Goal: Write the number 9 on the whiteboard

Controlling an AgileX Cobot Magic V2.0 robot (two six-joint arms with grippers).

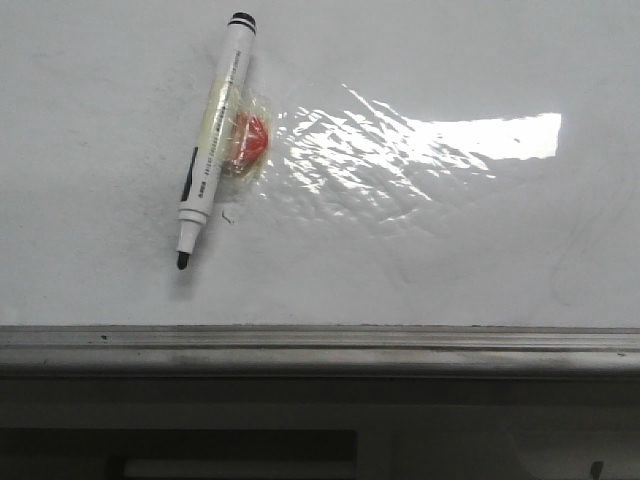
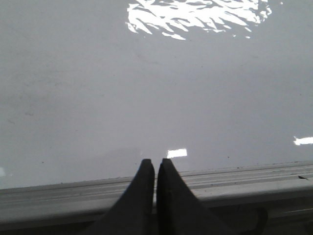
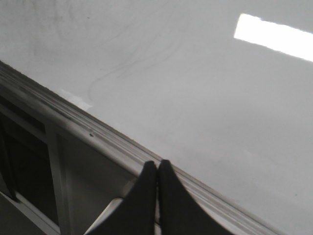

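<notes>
The whiteboard point(image 1: 420, 270) fills most of the front view, glossy white with wrinkled film and faint smudges. No number 9 shows on it. A white marker point(image 1: 212, 140) with a black tip lies uncapped on the board at the left, taped to a red piece point(image 1: 250, 140). Neither gripper shows in the front view. My left gripper point(image 2: 156, 163) is shut and empty over the board's grey edge rail point(image 2: 244, 183). My right gripper point(image 3: 157, 164) is shut and empty over the same rail point(image 3: 73, 120), with the board point(image 3: 195, 98) beyond it.
The grey metal rail point(image 1: 320, 345) runs along the board's near edge, with a dark frame point(image 1: 230, 445) below it. Bright light glare point(image 1: 430, 140) lies across the wrinkled film right of the marker. Faint curved erased lines point(image 3: 127, 68) show in the right wrist view.
</notes>
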